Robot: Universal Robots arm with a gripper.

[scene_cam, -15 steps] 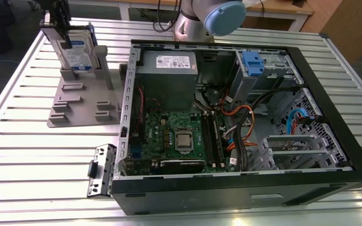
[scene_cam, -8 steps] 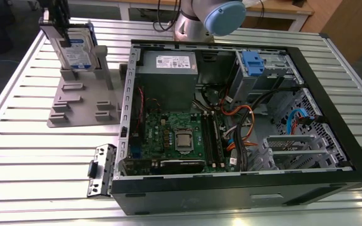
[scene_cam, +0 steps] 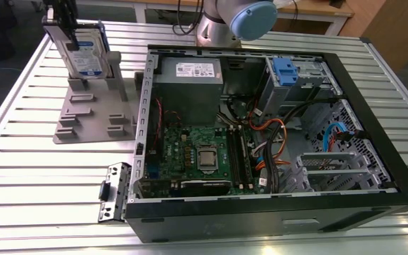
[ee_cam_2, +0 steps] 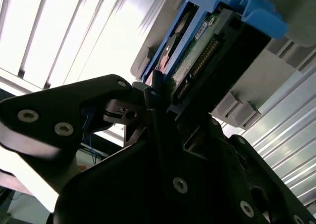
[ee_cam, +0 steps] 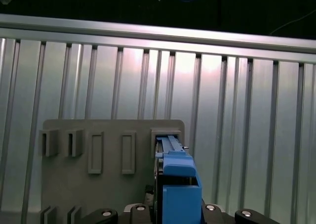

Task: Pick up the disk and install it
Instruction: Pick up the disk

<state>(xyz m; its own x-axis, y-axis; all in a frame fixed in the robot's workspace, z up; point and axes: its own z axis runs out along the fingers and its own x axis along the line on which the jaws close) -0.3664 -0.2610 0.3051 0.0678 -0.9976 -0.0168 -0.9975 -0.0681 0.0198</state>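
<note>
The desk [scene_cam: 19,175] carries everything, and its slats run beneath the hand. The open computer case [scene_cam: 261,220] lies well apart from the hand, across the desk. Its drive cage, fitted with a blue latch [scene_cam: 283,68], is at the end of the case farthest from the hand. Directly below the hand is the grey stand [scene_cam: 83,125]. The disk [scene_cam: 87,50] stands upright on edge in the stand's slot, with its upper end inside the hand [scene_cam: 61,18].

Note the hand's state: it is drawn in narrow on the disk. In the second wrist view one finger [ee_cam_2: 155,103] lies flat against the circuit-board face, beside the connector row. In the first wrist view the disk's blue frame [ee_cam: 178,184] runs straight away from the hand into the slot.

Judge the step in hand as the pick-up: the grip is made, but the disk is not yet clear of the stand. Freeing it calls for a pull in line with the slot walls, without twist, or the frame may bind. Installation is not begun.
</note>
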